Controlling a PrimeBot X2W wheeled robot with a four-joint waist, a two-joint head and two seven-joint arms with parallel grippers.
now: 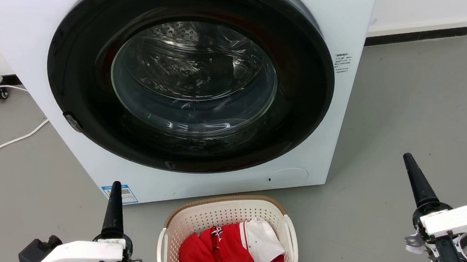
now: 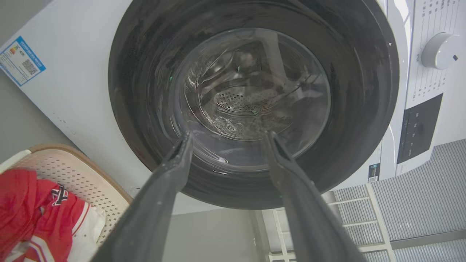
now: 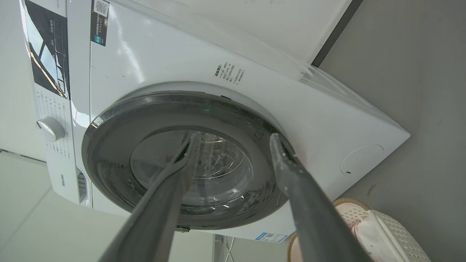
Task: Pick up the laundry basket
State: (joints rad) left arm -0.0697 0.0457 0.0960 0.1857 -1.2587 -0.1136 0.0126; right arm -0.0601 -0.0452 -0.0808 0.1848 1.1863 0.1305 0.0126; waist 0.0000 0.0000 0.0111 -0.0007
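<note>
Your left gripper [image 1: 114,205] and right gripper [image 1: 417,182] stand at the lower corners of the head view, well apart, fingers pointing up. They are side-on there, so the gap is hard to read. Each wrist view settles it: both pairs of fingers are spread, with nothing between them.

The white washing machine [image 1: 345,24] dominates all 3 views, its dark round door [image 1: 191,80] shut. From the wrist views you also get the control dial [image 2: 438,51] beside the door.

The laundry basket [image 1: 222,201] sits on the grey floor [image 1: 421,105] just in front of the machine, between the 2 grippers and touching neither. Red and white garments [image 1: 225,250] lie inside it. The left wrist view catches one corner of the basket with the clothes, the right wrist view its rim and a white handle.

A blue sticker [image 1: 119,193] marks the machine's lower left corner.
</note>
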